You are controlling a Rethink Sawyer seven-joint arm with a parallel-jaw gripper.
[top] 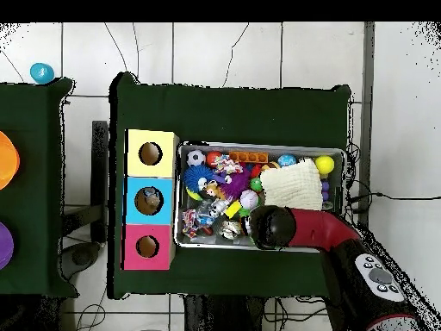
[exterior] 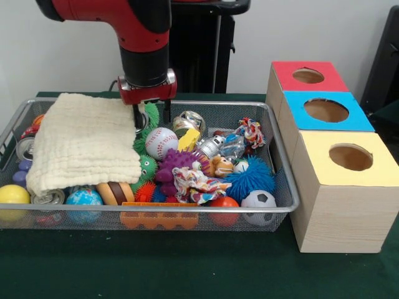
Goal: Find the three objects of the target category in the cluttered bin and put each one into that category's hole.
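Note:
The silver wire mesh bin point(exterior: 283, 163) is full of toys; it also shows in the overhead view point(top: 258, 145). A cream cloth point(exterior: 84, 140) covers its left part. One see-through crumpled plastic bottle point(exterior: 233, 147) lies right of centre beside a silver can point(exterior: 211, 147). I see no other bottles. My gripper point(exterior: 151, 116) hangs over the back middle of the bin, open, its fingers down at the cloth's right edge on either side of a green spiky toy point(exterior: 151, 114). In the overhead view the wrist point(top: 271, 226) hides the gripper.
Three wooden boxes with round holes stand right of the bin: red top point(exterior: 310, 76), blue top point(exterior: 326, 110), yellow top point(exterior: 350, 157). In the bin lie a baseball point(exterior: 161, 142), a purple spiky ball point(exterior: 181, 163), a blue spiky ball point(exterior: 249, 177) and a soccer ball point(exterior: 259, 205).

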